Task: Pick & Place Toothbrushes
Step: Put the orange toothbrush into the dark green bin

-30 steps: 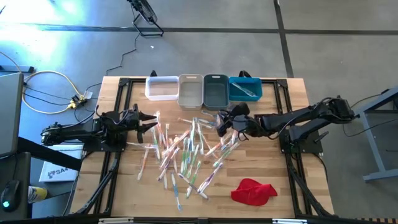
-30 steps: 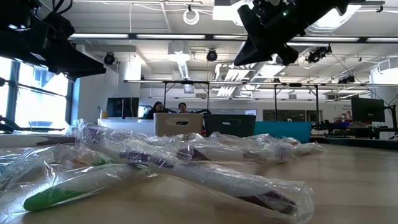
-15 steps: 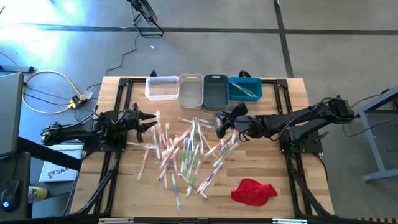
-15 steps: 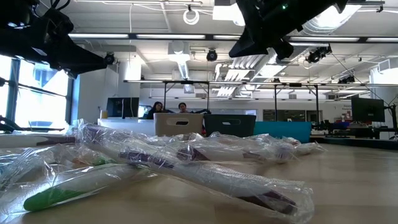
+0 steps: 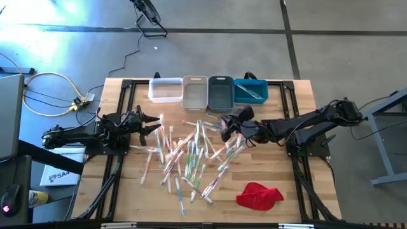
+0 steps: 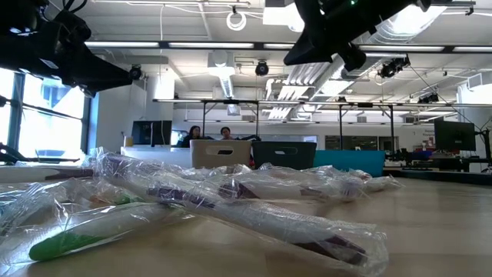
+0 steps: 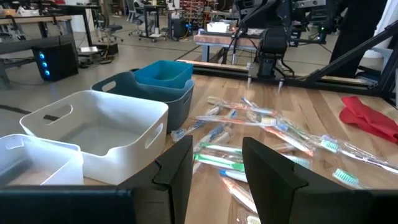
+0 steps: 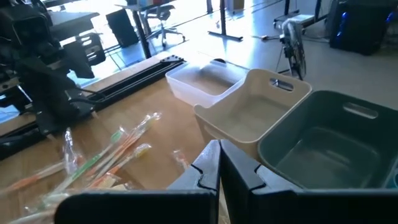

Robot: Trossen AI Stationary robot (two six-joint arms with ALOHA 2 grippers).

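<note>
Many wrapped toothbrushes [image 5: 187, 152] with pink, orange, green and blue handles lie in a loose pile on the middle of the wooden table; they also show up close in the low view [image 6: 231, 208]. One more toothbrush [image 5: 252, 93] lies inside the blue bin. My left gripper [image 5: 152, 124] hangs open at the pile's left edge, pointing level toward it, nothing between its fingers [image 7: 267, 168]. My right gripper [image 5: 224, 131] hovers shut above the pile's far right part, high over the table in the low view [image 6: 330, 35], its fingers [image 8: 208, 167] closed on nothing.
A row of bins stands along the far edge: white [image 5: 165, 89], beige [image 5: 195, 92], grey [image 5: 220, 91] and blue [image 5: 250, 90]. A red cloth [image 5: 259, 194] lies near the front right. Bare wood shows at the table's front left.
My right gripper has turned slightly above the pile's far right part and stays shut. The toothbrushes have not moved.
</note>
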